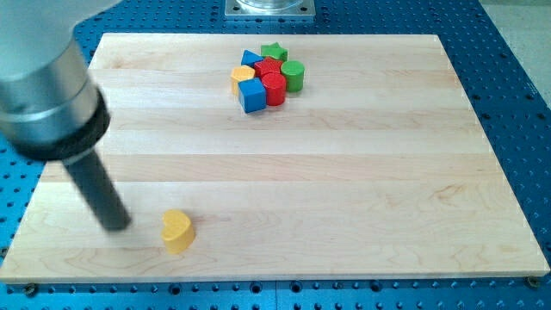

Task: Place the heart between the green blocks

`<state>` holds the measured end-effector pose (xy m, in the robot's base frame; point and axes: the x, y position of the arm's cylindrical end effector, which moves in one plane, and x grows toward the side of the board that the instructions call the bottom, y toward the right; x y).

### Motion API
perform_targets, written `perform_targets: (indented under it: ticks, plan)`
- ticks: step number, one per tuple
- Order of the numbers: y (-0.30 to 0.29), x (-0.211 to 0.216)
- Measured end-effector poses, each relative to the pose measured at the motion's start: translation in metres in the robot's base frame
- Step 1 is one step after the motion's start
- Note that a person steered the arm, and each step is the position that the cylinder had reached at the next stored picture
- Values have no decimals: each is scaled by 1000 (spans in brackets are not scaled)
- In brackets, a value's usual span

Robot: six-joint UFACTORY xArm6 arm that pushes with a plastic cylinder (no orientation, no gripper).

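A yellow heart block [178,231] lies near the view's bottom left of the wooden board [344,189]. My tip [115,226] rests on the board just to the left of the heart, a small gap apart. Far away near the view's top centre is a tight cluster: a green star [274,52], a green cylinder [294,76], a red star-like block [267,67], a red cylinder [274,88], a blue cube [252,96], another blue block [250,59] and a yellow block [243,76]. The two green blocks sit on the cluster's right and top edge.
The board lies on a blue perforated table [516,52]. The arm's grey base plate [270,8] stands at the view's top centre. The arm's wide grey body [47,95] fills the view's upper left.
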<state>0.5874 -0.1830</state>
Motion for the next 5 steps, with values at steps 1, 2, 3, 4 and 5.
perform_targets:
  ticks: [1,2,3,4,5]
  plan:
    - [80,21]
    - [160,-40]
    - [181,-108]
    - [216,-32]
    - [130,20]
